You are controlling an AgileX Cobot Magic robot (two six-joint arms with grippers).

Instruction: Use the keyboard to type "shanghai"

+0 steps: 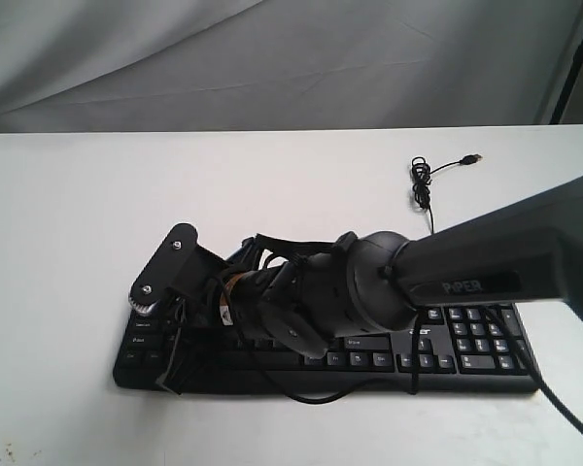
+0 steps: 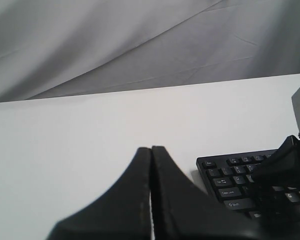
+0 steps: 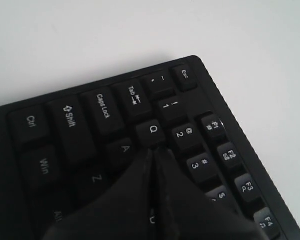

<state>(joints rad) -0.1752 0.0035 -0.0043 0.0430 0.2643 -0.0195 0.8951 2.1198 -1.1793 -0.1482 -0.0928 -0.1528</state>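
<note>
The black keyboard (image 1: 471, 361) lies along the near side of the white table, number pad to the right. My right arm reaches across it, and the right gripper (image 1: 172, 372) points down at its left end. In the right wrist view the right gripper (image 3: 155, 150) is shut with nothing in it. Its tips sit just past the Q key (image 3: 152, 130), beside the A key (image 3: 125, 148); whether they press a key is hidden. My left gripper (image 2: 151, 149) is shut and empty, over bare table off the keyboard's (image 2: 229, 181) Esc corner.
The keyboard's thin black cable (image 1: 425, 190) runs up the table to a loose USB plug (image 1: 474, 156). Grey cloth hangs behind the white table (image 1: 126, 194). The right arm's body (image 1: 389, 286) hides the keyboard's middle keys.
</note>
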